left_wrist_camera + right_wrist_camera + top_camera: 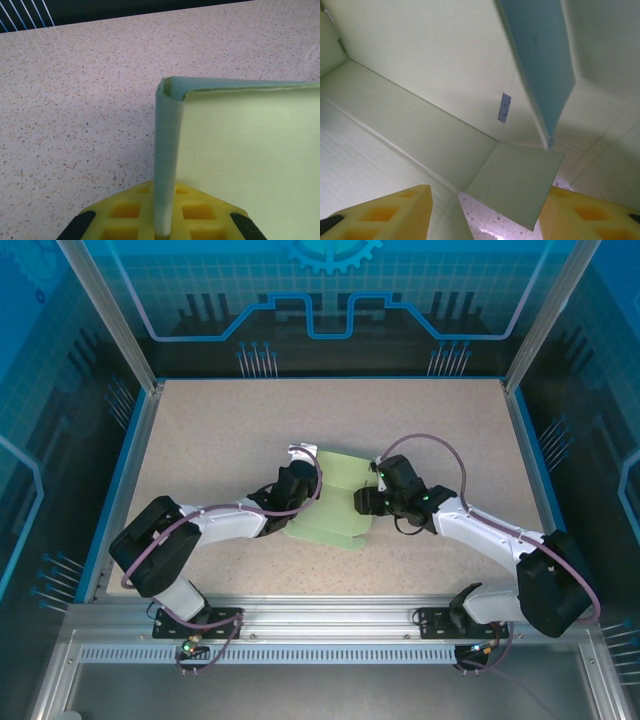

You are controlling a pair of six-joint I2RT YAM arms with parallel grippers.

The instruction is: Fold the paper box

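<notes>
2 tools at paper box (335, 520): left tool (165, 225) tight on flap, right tool (487, 215) agape.

No readable text, labels or numbers anywhere.

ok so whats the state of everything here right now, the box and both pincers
pale mint-green cardboard paper box: partly folded, one wall standing upright, the rest lying on the speckled beige table, not closed
left pincer: shut on an upright flap of the box
right pincer: open, a loose flap between its fingers, not clamped
</notes>
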